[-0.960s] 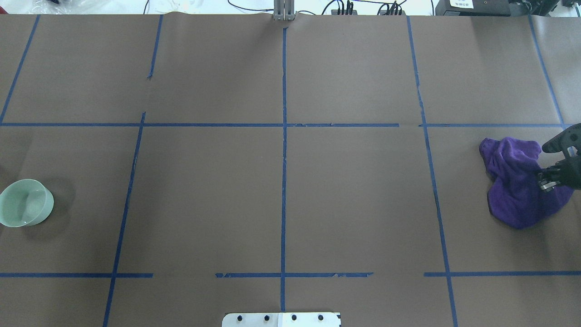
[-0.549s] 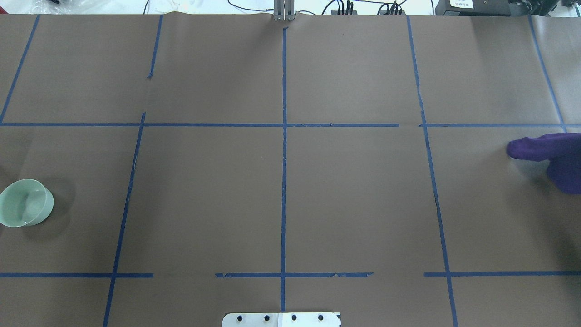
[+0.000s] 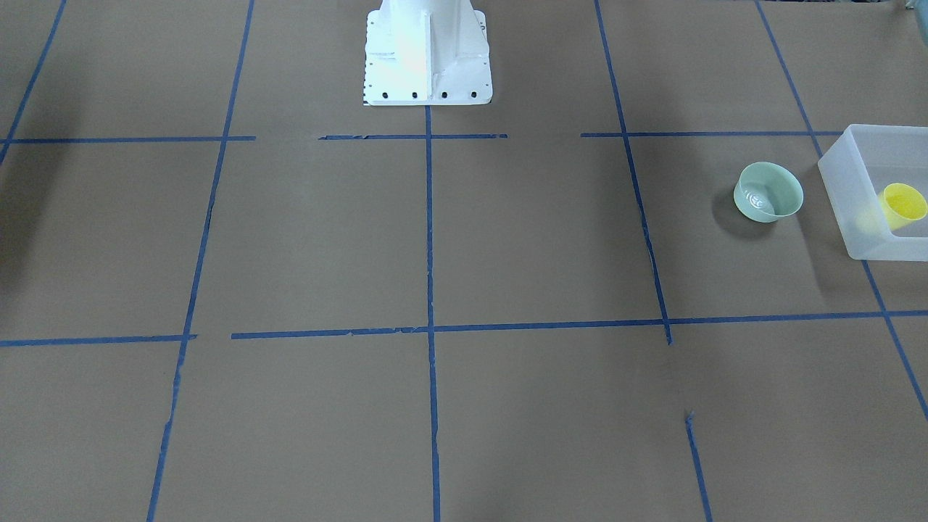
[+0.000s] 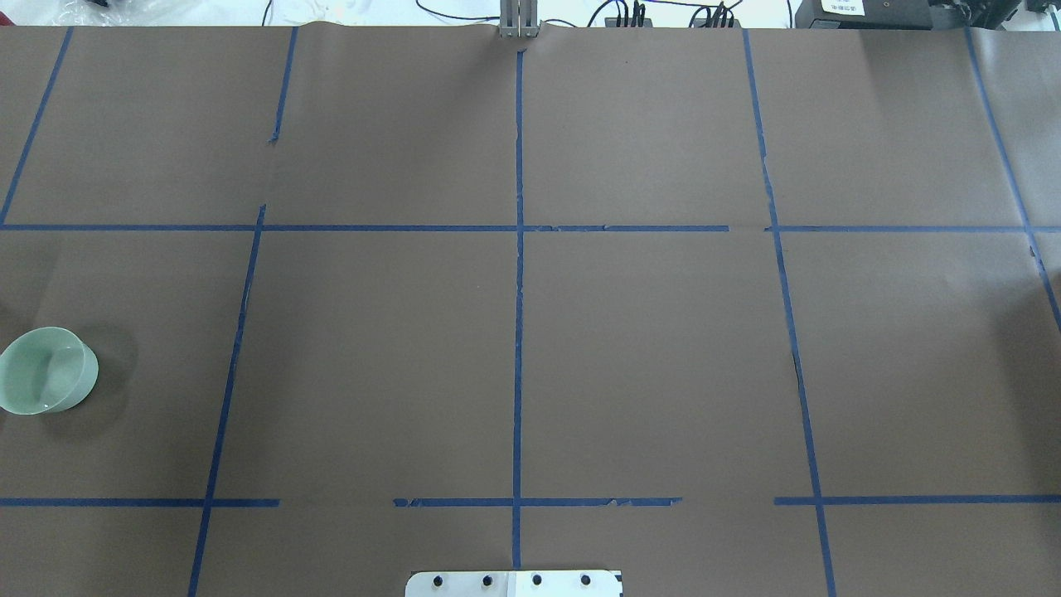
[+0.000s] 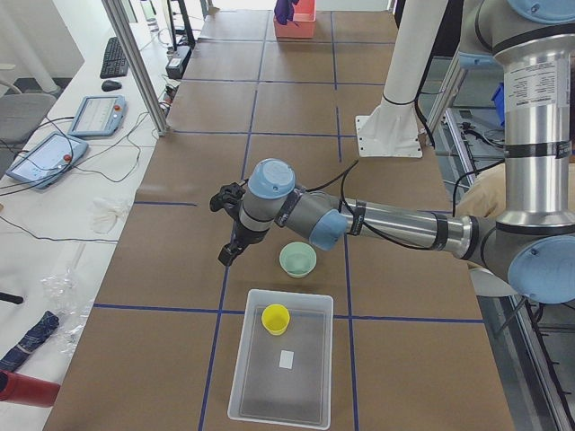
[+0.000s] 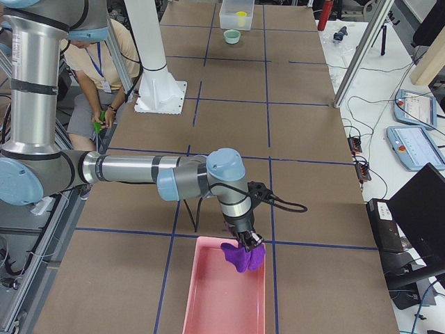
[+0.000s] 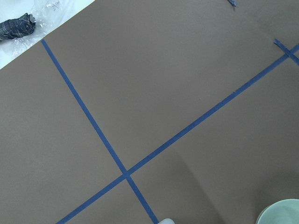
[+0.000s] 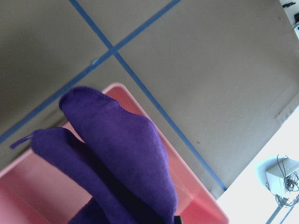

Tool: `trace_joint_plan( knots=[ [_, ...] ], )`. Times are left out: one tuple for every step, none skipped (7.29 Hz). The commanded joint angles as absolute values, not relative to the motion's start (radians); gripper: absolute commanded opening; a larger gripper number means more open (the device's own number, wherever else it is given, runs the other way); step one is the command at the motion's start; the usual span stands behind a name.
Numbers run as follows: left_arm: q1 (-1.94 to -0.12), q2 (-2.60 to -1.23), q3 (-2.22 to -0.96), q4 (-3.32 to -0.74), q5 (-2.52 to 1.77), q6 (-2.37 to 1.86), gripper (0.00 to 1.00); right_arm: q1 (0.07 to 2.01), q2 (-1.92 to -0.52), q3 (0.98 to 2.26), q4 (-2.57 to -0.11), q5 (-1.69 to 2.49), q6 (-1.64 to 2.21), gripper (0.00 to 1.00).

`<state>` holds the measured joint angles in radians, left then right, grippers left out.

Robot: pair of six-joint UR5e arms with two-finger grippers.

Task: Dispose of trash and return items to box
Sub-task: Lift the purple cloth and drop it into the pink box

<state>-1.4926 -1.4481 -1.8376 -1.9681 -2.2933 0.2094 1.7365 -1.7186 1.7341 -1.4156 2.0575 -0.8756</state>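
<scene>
The mint-green bowl (image 3: pixel 768 192) stands on the brown table beside the frosted box (image 3: pixel 841 196). It also shows in the overhead view (image 4: pixel 46 369) and the left wrist view (image 7: pixel 282 212). The yellow cup (image 3: pixel 902 203) stands inside the box (image 5: pixel 281 373). My left gripper (image 5: pixel 226 255) hovers over the table just beyond the bowl (image 5: pixel 297 259); I cannot tell if it is open. My right gripper (image 6: pixel 247 241) is shut on the purple cloth (image 6: pixel 242 256) and holds it above the pink tray (image 6: pixel 208 299). The cloth (image 8: pixel 121 154) hides the fingers in the right wrist view.
The white robot base (image 3: pixel 428 51) stands at the table's near middle edge. A person (image 6: pixel 97 62) sits behind the robot. Tablets (image 5: pixel 49 157) and cables lie on the side bench. Blue tape lines mark the table.
The right gripper and the purple cloth moved right and out of the overhead view. The bowl has not moved.
</scene>
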Motion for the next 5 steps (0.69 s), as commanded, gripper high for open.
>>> trace_joint_plan(
  knots=[
    [-1.493, -1.448, -1.839, -1.968, -2.293, 0.209, 1.00, 1.807, -1.726, 1.665, -1.428, 2.056, -0.973, 0.52],
    [-1.493, -1.448, -1.839, -1.968, -2.293, 0.209, 1.00, 1.807, -1.726, 1.643, -1.421, 2.072, -0.956, 1.00],
    [-1.493, -1.448, -1.839, -1.968, -2.293, 0.203, 1.00, 1.807, -1.720, 1.654, -1.424, 2.148, -0.837, 1.00],
    [-1.493, -1.448, -1.850, -1.967, -2.295, 0.184, 1.00, 1.801, -1.721, 1.676, -1.419, 2.293, -0.567, 1.00],
    [-1.485, -1.448, -1.877, -1.970, -2.293, 0.085, 1.00, 1.751, -1.721, 1.734, -1.417, 2.377, -0.367, 1.00]
  ],
)
